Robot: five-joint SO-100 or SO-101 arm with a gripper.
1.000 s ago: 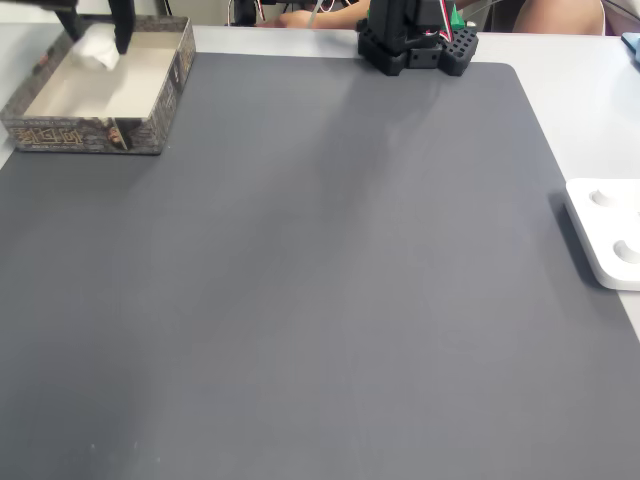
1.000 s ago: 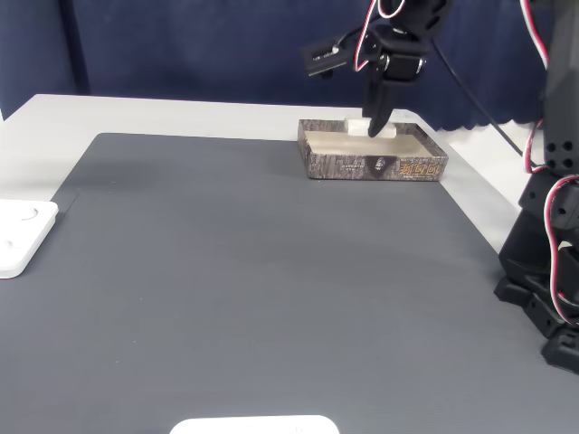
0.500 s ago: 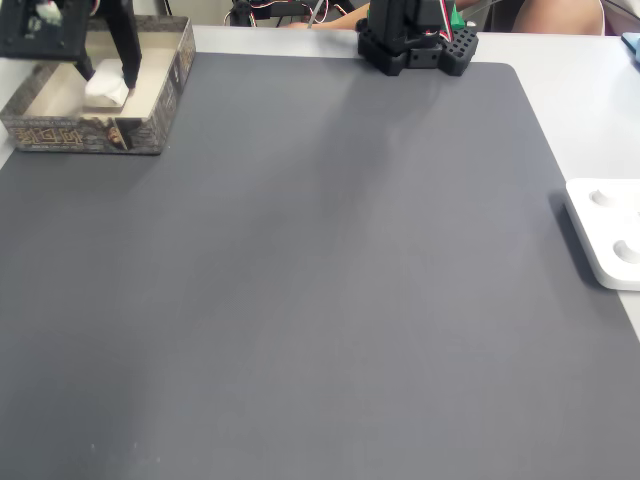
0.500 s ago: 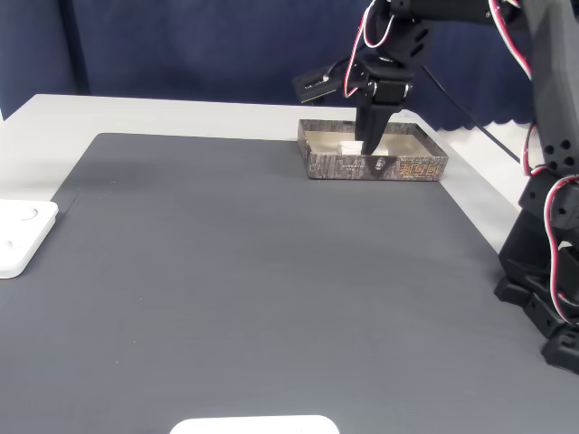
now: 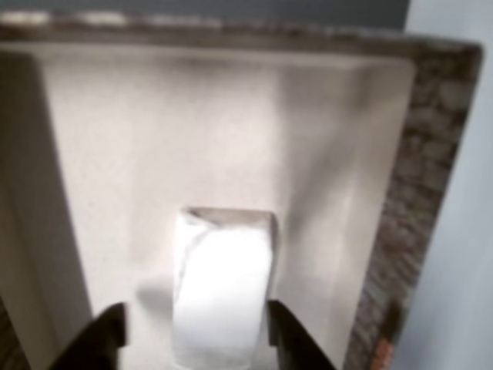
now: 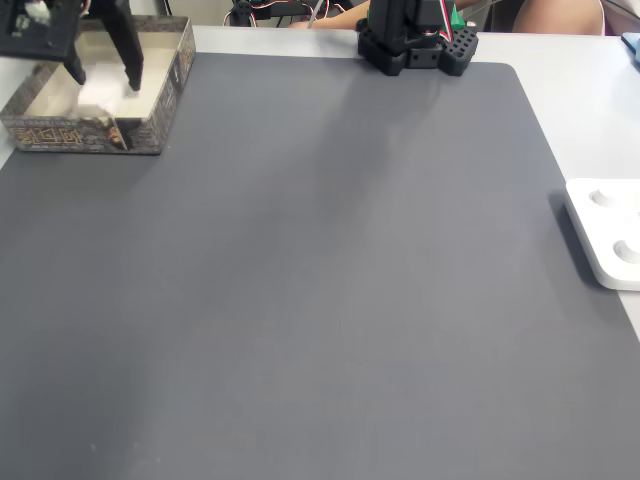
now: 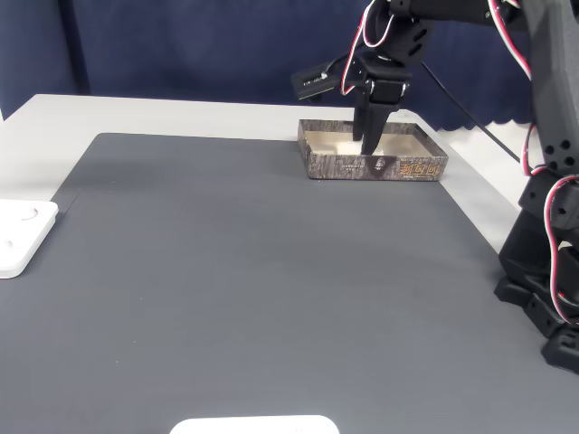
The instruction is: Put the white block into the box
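— What carries everything here?

— A pale tabletop (image 6: pixel 590 100) with a big dark grey mat (image 6: pixel 320 280) over most of it. A white device (image 6: pixel 607 235) sits at the mat's right edge in a fixed view, and the arm's black base (image 6: pixel 415 40) stands at the far edge.

— And the box?

— The box (image 6: pixel 150 125) sits at the mat's far left corner in that fixed view; in another fixed view its patterned brown-grey wall (image 7: pixel 398 167) faces the camera. Close up, the speckled rim (image 5: pixel 431 177) frames a cream-white floor.

— Where's the gripper?

— The gripper (image 6: pixel 102 78) reaches down into the box, fingers spread apart. In the close view a dark fingertip shows on each side of the white block (image 5: pixel 223 293), with a little gap to either one, though the picture is blurred.

— So the block is inside?

— Yes, the white block appears to rest on the box floor between the fingertips, lengthwise toward the far wall.
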